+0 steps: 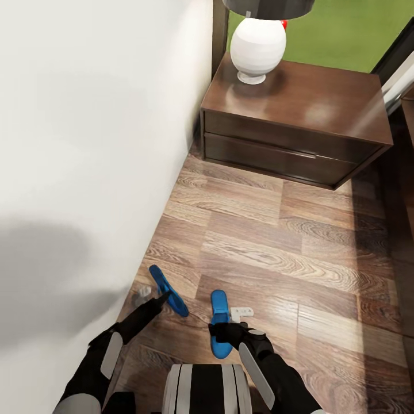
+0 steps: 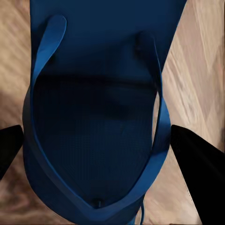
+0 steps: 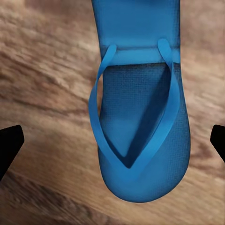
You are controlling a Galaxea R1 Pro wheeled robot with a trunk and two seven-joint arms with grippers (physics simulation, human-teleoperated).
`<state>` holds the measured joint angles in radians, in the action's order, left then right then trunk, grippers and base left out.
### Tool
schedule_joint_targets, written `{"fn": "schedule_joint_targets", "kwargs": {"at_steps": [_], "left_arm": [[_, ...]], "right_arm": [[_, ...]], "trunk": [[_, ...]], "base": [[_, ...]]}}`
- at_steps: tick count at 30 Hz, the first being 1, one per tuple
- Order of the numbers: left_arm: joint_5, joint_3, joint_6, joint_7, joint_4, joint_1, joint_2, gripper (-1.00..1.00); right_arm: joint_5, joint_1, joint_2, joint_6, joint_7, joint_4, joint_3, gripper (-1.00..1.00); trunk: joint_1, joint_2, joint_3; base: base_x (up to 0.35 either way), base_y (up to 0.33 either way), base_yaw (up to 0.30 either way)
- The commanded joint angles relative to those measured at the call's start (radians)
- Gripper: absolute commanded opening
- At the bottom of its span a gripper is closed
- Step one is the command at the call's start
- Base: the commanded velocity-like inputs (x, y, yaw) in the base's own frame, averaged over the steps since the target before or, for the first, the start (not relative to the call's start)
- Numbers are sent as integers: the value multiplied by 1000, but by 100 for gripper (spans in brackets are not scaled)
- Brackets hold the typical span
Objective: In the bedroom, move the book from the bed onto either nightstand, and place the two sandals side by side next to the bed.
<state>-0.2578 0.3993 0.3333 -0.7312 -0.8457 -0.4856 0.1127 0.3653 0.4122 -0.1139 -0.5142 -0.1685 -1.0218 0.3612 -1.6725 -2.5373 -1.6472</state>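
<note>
Two bright-blue sandals are close to me, the right one on the wood floor, the left one held up above it. My left gripper (image 1: 161,299) is shut on the left sandal (image 1: 170,292), which looks tilted on its edge near the wall. In the left wrist view the fingertips (image 2: 197,168) press both sides of that sandal (image 2: 93,117). My right gripper (image 1: 226,332) hovers over the right sandal (image 1: 218,313) and is open; its fingers (image 3: 9,145) stand well clear of the sandal (image 3: 140,140), which lies flat. The nightstand (image 1: 322,109) stands ahead by the window. The book is out of view.
A white wall (image 1: 86,144) runs along the left, close to my left arm. A white lamp (image 1: 257,46) with a dark shade sits on the nightstand. The dark bed frame's edge (image 1: 407,121) shows at the far right. Wood floor (image 1: 276,247) lies between me and the nightstand.
</note>
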Motion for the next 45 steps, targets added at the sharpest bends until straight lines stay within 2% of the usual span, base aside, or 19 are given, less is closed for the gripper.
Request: {"fn": "schedule_joint_targets", "kwargs": {"at_steps": [1,7,10,13,16,19,26,29,31,35,45], "left_arm": [[-3,3,9,-3,-2,-9,4,-100],[-15,3,11,-5,-39,-18,7,-100],[-38,2,30,-8,-64,-21,6,-100],[-87,0,60,-11,-85,-22,3,-100],[-100,-1,65,-14,-117,-22,3,-100],[-103,-4,67,-14,-128,-22,4,-100],[-107,-51,72,-17,-141,-21,4,-100],[-107,-51,72,-17,-158,-21,4,-100],[-107,-51,72,-17,-160,-21,4,-100],[-107,-51,72,-17,-162,-21,4,-100],[-107,-51,72,-17,-162,-21,4,-100]], "right_arm": [[11,0,0,-3,-9,-1,2,100],[10,0,0,-3,-9,0,2,100],[10,0,0,-3,-9,0,2,100],[9,0,0,-2,-9,0,2,100],[9,0,0,-1,-9,0,3,100],[9,0,0,1,-9,0,3,100],[3,3,6,8,-4,-6,8,100],[-14,2,21,18,13,-22,12,100],[-25,2,13,19,15,-34,11,100],[-2,2,7,19,-2,-56,14,100],[1,2,7,20,-5,-82,15,100]], "trunk": [[0,0,-1],[0,0,-1],[0,0,-1],[0,0,-1],[0,0,-1],[0,0,-1],[0,0,-1],[0,0,-1],[0,0,-1],[0,0,-1],[0,0,-1]], "base": [[0,0,0],[0,0,0],[0,0,0],[0,0,0],[0,0,0],[0,0,0],[0,0,0],[0,0,0],[0,0,0],[0,0,0],[0,0,0]]}}
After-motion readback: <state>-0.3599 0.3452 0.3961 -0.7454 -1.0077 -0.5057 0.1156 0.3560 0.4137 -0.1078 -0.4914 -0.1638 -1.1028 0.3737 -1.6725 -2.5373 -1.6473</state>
